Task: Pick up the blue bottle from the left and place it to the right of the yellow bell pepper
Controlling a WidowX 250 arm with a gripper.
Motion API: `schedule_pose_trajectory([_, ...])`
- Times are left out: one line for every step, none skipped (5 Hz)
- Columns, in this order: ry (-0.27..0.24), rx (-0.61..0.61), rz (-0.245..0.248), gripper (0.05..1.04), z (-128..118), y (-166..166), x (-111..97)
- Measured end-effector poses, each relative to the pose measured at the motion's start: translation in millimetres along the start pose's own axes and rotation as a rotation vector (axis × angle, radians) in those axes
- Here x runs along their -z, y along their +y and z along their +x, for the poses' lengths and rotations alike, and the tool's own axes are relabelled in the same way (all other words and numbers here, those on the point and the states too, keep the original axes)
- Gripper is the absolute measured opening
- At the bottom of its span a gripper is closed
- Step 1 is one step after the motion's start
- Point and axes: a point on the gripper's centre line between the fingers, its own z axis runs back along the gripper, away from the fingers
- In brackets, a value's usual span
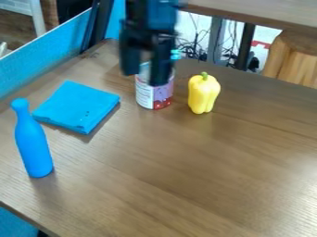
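Note:
The black gripper (146,76) hangs at the upper middle of the camera view, open, its two fingers pointing down with a gap between them. Behind and below it stands a can (153,96) with a white, purple and red label, its upper part partly hidden by the fingers. Whether gripper and can touch, I cannot tell. Just right of the can is an upright yellow bell pepper (204,94) with a green stem. A folded blue cloth (77,106) lies to the left, and a blue bottle-shaped object (33,141) stands near the left edge.
All these things are on a brown wooden table (186,176). A blue panel (43,53) runs along its upper left side. Beyond the far edge are cables, dark posts and a wooden stool (291,60), with another tabletop (260,11) at the top right.

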Motion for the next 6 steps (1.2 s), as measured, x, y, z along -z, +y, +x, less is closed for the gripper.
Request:
schedule_pose_trajectory([-0.023,-0.005,-0.014,1.011,-29,11,10])
schedule_pose_trajectory([-0.070,0.027,0.059,1.011,-58,12,16])
schedule_pose_trajectory([-0.133,0.089,0.134,1.011,-87,14,21])
schedule_pose_trajectory([-0.210,0.172,0.253,1.010,-108,17,22])
schedule_pose_trajectory([-0.261,0.184,0.327,1.010,-114,23,24])
schedule_pose_trajectory([-0.302,0.120,0.363,1.011,-108,29,25])
